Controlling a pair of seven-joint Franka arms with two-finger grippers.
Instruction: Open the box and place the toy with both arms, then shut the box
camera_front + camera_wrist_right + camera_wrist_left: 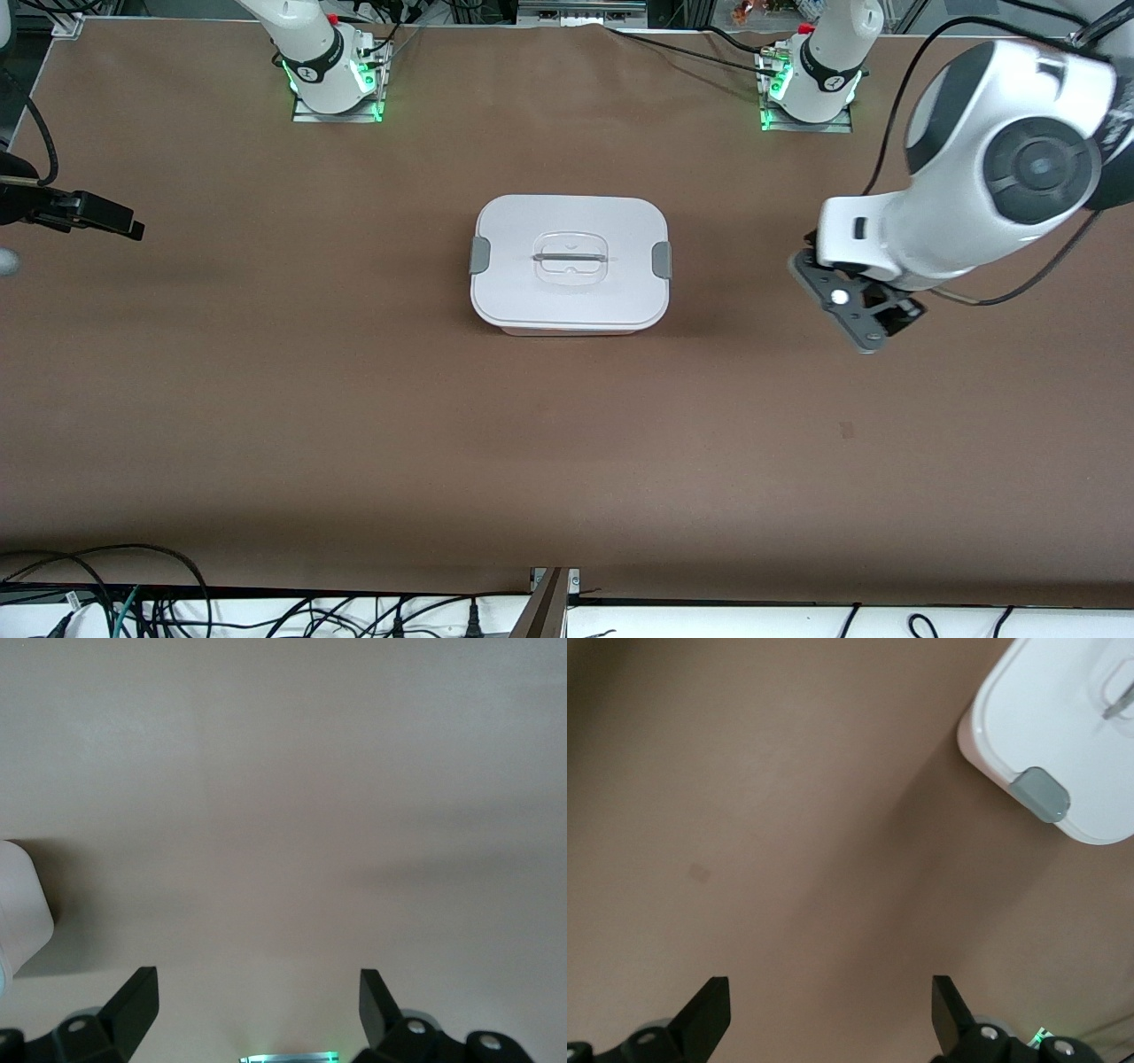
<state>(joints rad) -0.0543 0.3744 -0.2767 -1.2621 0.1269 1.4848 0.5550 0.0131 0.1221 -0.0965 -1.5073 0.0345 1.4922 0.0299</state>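
Fingers spread wide and empty on both the left gripper [830,1014] and right gripper [259,1010], each well apart from the box [570,263], a stiff, light, slick-looking shell best taken at its grey latches [661,260].

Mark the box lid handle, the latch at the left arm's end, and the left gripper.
box lid handle [570,257], front view, centre bar.
latch [1042,794], left wrist view, grey face.
left gripper [831,1014], left wrist view, between open fingertips.

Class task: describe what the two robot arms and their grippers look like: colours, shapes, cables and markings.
Both arms are white, rounded and jointed, with black bands. The left arm has a dark grey round joint cap and thin black cables. The bases glow green. The left gripper and right gripper each have two black, wedge-shaped fingers.
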